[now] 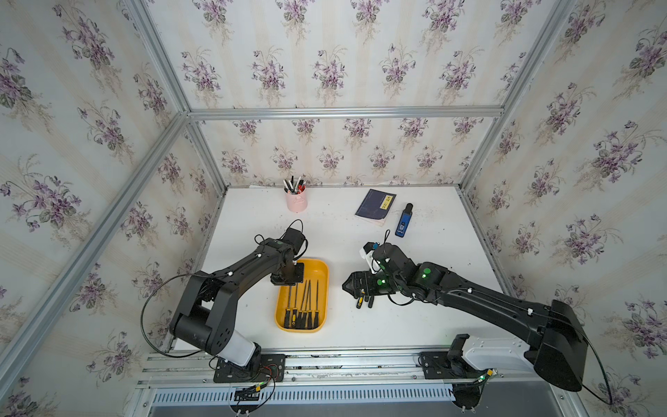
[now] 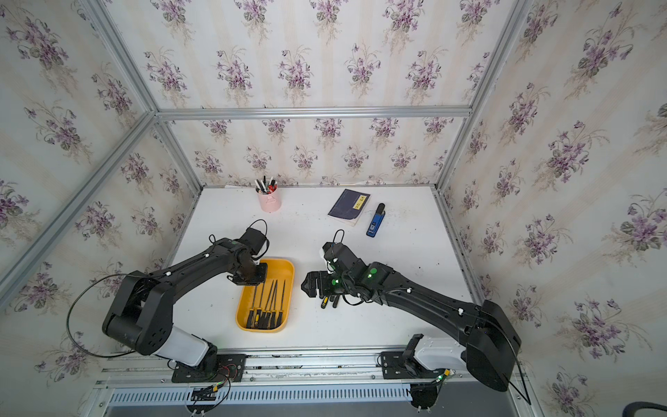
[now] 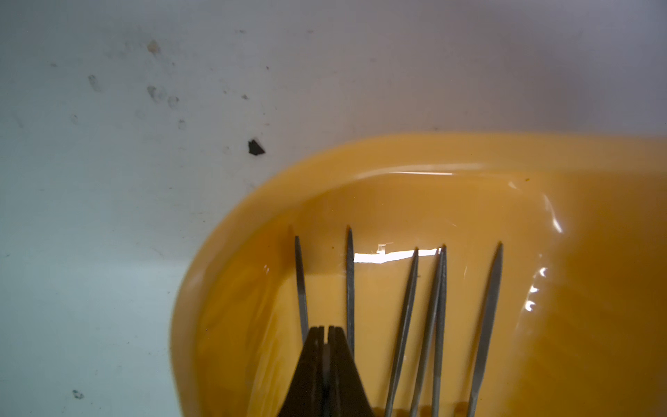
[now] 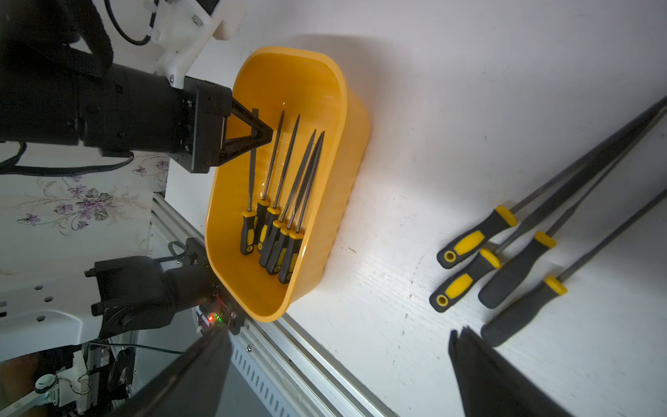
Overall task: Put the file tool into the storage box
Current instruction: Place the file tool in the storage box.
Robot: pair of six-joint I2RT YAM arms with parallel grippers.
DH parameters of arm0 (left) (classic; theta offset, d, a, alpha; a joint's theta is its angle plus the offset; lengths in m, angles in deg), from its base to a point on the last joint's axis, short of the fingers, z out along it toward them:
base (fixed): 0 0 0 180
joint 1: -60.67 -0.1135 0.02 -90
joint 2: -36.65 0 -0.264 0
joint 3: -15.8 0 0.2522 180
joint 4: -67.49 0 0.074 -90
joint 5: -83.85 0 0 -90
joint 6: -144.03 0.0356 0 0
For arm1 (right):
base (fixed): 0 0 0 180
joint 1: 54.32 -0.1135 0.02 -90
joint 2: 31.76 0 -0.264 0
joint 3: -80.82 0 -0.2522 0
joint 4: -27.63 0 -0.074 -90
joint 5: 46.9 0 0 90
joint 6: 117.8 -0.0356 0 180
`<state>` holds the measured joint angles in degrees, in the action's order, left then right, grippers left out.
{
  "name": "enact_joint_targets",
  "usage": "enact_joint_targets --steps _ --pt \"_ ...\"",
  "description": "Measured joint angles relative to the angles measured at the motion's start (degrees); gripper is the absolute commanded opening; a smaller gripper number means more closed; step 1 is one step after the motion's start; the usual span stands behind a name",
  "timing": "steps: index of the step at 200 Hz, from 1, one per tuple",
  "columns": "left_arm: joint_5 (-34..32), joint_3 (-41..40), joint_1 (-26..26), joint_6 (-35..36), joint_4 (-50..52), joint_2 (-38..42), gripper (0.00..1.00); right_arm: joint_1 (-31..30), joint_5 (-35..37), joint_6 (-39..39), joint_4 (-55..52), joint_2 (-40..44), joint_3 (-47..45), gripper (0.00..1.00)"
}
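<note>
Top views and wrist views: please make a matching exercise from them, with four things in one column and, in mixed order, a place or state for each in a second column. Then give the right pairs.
Column one:
1. left gripper
2. right gripper
3. small pink pen cup
4. loose files with black and yellow handles

Column two:
A. lying on the white table, outside the box
B. jaws wide open
C. standing near the flowered back wall
D. shut, over the shallow orange-yellow plastic storage box

Pairs: 1-D, 2-B, 3-C, 4-A.
</note>
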<state>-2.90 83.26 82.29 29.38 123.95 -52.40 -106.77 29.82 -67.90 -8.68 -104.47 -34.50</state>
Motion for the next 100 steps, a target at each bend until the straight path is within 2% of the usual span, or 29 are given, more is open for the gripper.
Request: enact_joint_targets --steps 100 --pt "0.2 -0.5 0.0 0.0 -1.0 -1.7 0.22 0.0 0.4 0.0 -0.9 -0.3 -0.5 1.0"
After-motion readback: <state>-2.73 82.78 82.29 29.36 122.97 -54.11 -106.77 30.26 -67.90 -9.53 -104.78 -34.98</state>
